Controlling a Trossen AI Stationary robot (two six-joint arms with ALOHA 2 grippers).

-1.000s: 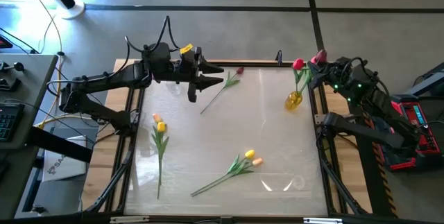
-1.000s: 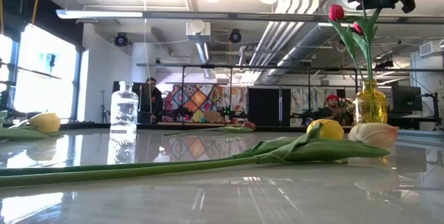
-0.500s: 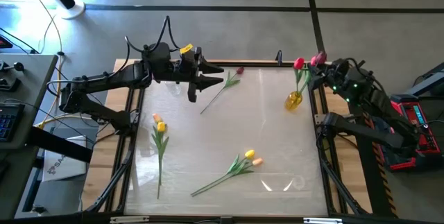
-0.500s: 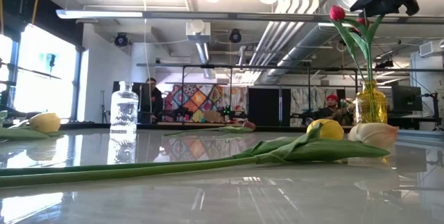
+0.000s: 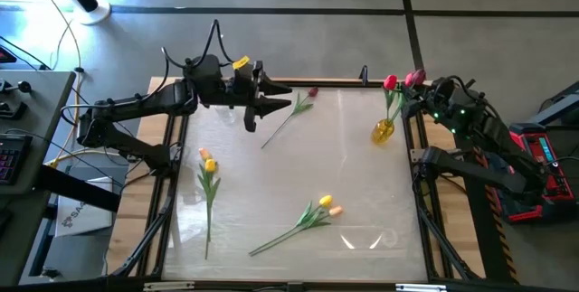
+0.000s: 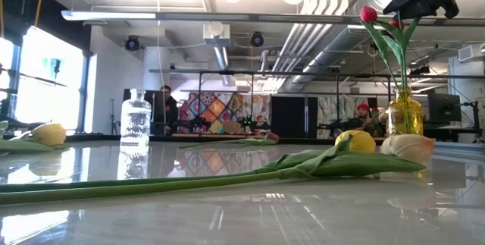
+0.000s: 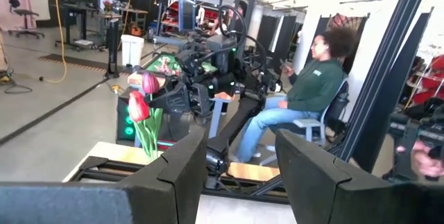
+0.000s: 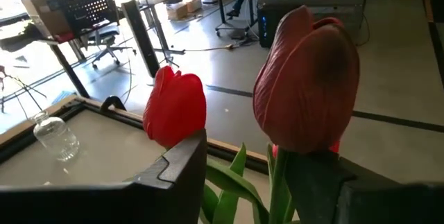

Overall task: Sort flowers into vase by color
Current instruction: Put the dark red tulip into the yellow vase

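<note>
Across the table (image 5: 362, 174), largest first: left arm reaches along the far edge from the far-left corner, right arm sits at the far-right corner.

Left gripper (image 5: 271, 98) hangs over the far edge, fingers apart, nothing between them. Just beside it on the table lies a maroon tulip (image 5: 312, 92), stem running toward the centre. Clear vase (image 6: 136, 120) stands under that gripper, near the far-left.

Right gripper (image 5: 418, 89) is up by the yellow vase (image 5: 384, 130) at the far-right edge. Its fingers (image 8: 177, 165) are apart, with a dark red head (image 8: 309, 89) rising between them and a brighter red head (image 8: 175, 106) just beside; can't tell if either finger touches a stem. Both red tulips (image 6: 369, 14) stand in the yellow vase, leaning.

Still on the table: a yellow/orange pair (image 5: 209, 161) near the left edge, stems toward the near edge, and a yellow/orange pair (image 5: 329, 206) near the middle-front.

Risks, as I judge them: right fingers are close around the heads, so pulling away at an angle could snag a leaf and drag a tulip out or tip the vase, which stands close to the edge. Left side: maroon stem is thin and flat on a glossy top, so a grab could slip or pinch only a leaf. Reds sit in the yellow glass; yellows would then go in the clear one, easy to mix up.
</note>
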